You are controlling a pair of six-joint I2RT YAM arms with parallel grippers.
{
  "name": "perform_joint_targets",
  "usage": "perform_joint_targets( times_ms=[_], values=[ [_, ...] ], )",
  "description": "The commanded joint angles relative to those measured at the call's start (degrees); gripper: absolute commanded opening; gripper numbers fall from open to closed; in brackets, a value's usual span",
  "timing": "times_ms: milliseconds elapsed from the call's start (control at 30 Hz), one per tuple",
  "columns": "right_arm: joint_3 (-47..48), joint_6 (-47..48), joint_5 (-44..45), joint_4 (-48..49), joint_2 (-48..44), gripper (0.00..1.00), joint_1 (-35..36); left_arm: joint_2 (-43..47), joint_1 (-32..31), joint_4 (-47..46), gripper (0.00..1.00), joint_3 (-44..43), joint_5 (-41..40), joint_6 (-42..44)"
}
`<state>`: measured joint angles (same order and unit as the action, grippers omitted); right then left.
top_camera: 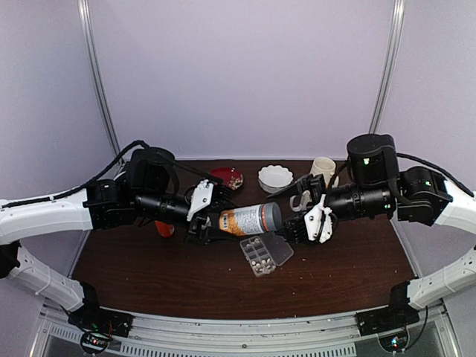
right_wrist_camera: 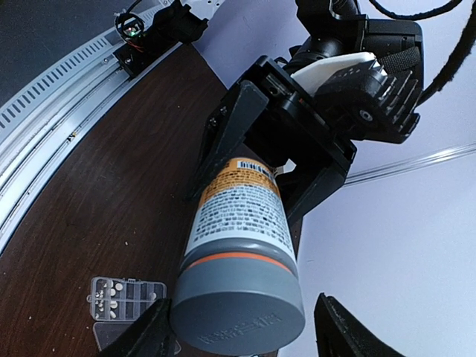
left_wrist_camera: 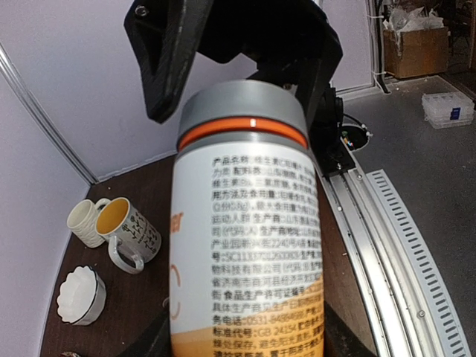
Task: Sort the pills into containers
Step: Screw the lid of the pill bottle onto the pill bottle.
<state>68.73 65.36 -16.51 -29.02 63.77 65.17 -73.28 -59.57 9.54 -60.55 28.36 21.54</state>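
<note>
The left gripper point(top_camera: 216, 222) is clamping the base of a supplement bottle point(top_camera: 249, 220). It is holding the bottle sideways above the counter point(top_camera: 149, 275), with the grey cap point(top_camera: 272, 217) pointing to 3 o'clock. The right gripper point(top_camera: 290, 227) is straddling that cap, one finger on each side; I cannot tell whether it is pressing on it. The clear organizer box point(top_camera: 247, 250) is lying at 6 o'clock from the cap with its lid point(top_camera: 281, 250) open. Whitish pills point(top_camera: 259, 257) are sitting in several compartments point(right_wrist_camera: 137, 291). A red dish point(top_camera: 227, 177), a white scalloped bowl point(top_camera: 275, 178) and two mugs point(top_camera: 323, 168) are standing toward 12 o'clock.
</note>
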Motion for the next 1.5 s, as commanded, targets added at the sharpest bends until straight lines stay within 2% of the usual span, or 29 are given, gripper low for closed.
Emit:
perform_joint_targets(
  times_ms=[0, 233, 400, 467, 600, 700, 833, 1000, 1167, 1267, 1367, 1467],
  values=[
    [-0.26, -1.11, -0.07, 3.12, -0.06, 0.68, 0.53, 0.65, 0.08, -1.70, 0.00, -1.85, 0.72, 0.61],
    [0.09, -0.94, -0.11, 2.33, 0.56, 0.69, 0.61, 0.79, 0.13, -1.64, 0.00, -1.85, 0.73, 0.59],
    [0.39, -1.15, -0.32, 1.78, 1.07, 0.63, 0.68, 0.77, 0.08, -1.65, 0.00, -1.96, 0.74, 0.53],
    [0.65, -1.27, -0.31, 1.52, 1.24, 0.55, 0.66, 0.77, 0.07, -1.64, 0.00, -1.98, 0.80, 0.58],
    [1.54, -2.77, -0.43, 0.60, 1.62, 0.24, 0.66, 0.75, 0.11, -1.69, 0.00, -1.78, 0.57, 0.85],
    [2.55, -7.00, -2.06, 0.42, 1.50, 0.10, 0.68, 0.69, 0.07, -1.83, 0.00, -1.67, 0.26, 1.12],
    [4.30, -20.61, -4.65, 2.06, 1.82, 0.00, 0.69, 0.85, 0.09, -2.76, 0.00, -1.44, -1.57, 2.10],
    [5.03, -47.87, -7.36, 5.44, 2.45, 0.00, 0.77, 2.29, 0.12, -7.51, 0.00, 0.06, -7.25, 5.16],
    [3.88, -76.92, -8.94, 9.87, 2.44, 0.00, 0.87, 2.07, 0.09, -8.63, 0.00, -1.24, -15.97, 13.25],
    [1.87, -91.92, -4.21, 13.14, 1.56, 0.00, 0.92, 0.65, 0.07, -8.05, 0.00, -3.44, -20.41, 17.43],
    [1.46, -98.88, -2.91, 11.94, 1.67, 0.00, 0.85, -0.80, 0.07, -7.35, 0.00, -5.71, -21.92, 19.86],
    [4.06, -96.29, 0.11, 4.00, 2.36, 0.00, 1.08, -1.22, 0.17, -7.39, 0.00, -6.89, -21.60, 19.64]
  ],
)
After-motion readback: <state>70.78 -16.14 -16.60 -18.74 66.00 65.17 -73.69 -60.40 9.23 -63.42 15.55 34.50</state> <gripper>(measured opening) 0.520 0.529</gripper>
